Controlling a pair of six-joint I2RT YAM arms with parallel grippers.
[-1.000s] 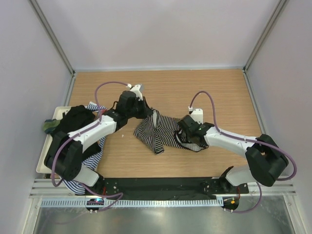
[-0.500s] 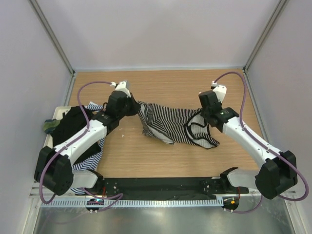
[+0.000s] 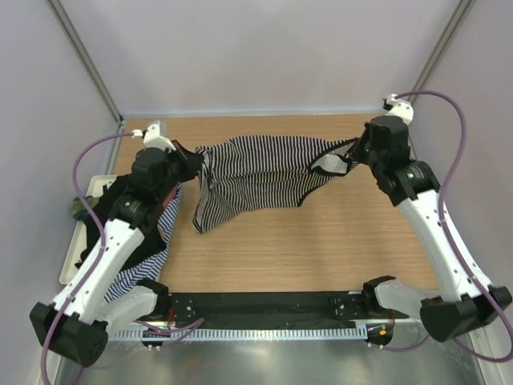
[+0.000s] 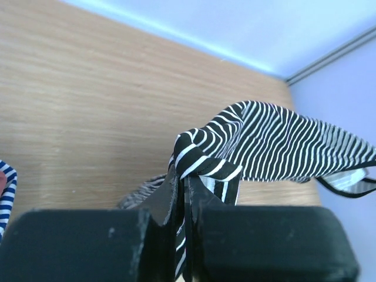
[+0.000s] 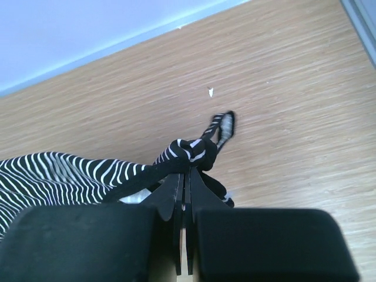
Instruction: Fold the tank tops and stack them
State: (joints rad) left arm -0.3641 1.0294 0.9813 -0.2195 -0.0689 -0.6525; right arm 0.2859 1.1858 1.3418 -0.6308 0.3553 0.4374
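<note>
Near the far edge: striped tank top [image 3: 256, 172] stretched in the air;
Left gripper [image 3: 184, 157]: clamped on one end;
Right gripper [image 3: 358, 151]: pinching a strap

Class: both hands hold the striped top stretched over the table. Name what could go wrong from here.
The right hand pinches just a small bunch of the top, which may slip free. The part sagging near the left hand is bunched and could land creased.
</note>
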